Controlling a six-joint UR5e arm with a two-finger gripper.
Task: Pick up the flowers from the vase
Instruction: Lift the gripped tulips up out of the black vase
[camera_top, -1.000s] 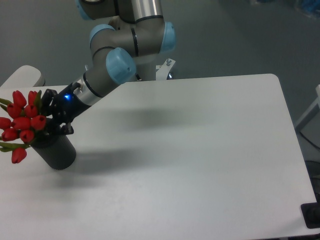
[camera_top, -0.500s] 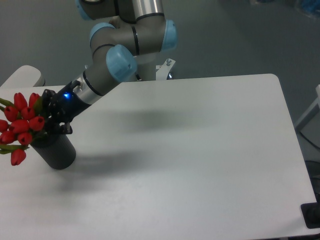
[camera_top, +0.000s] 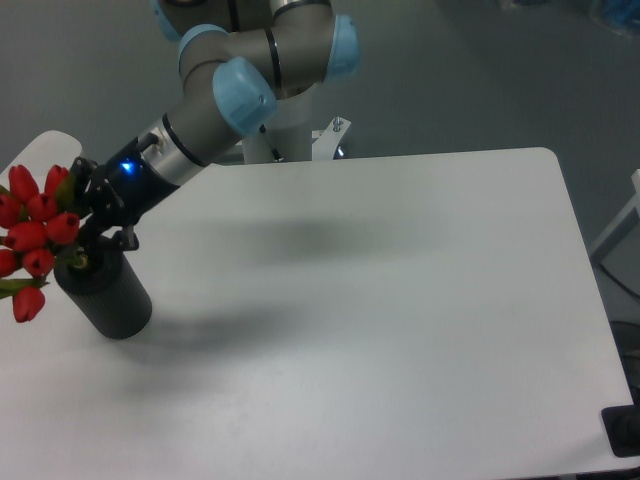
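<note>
Camera view: fixed camera, looking down at the white surface (camera_top: 380, 300) from one side.
Flowers: the flowers (camera_top: 30, 235) are sitting at the far left edge of the frame, red buds spilling left of the vase (camera_top: 105, 295) — their stems are hidden, so whether they are clear of the rim cannot be told.
Handling: judging by look, the bunch is light, soft and easily crushed; the buds would bruise, so the stems just under the heads are the place to take hold.
Vase: standing upright on the surface at lower left, dark and thick-walled, likely heavy enough to stay put.
Tool: the tool (camera_top: 88, 215) is reaching in from the upper right, pressed in among the stems and leaves just above the vase mouth — it appears to be clamping the bunch, though the fingers are dark and partly hidden.
Risk: stems snagging on the rim.
</note>
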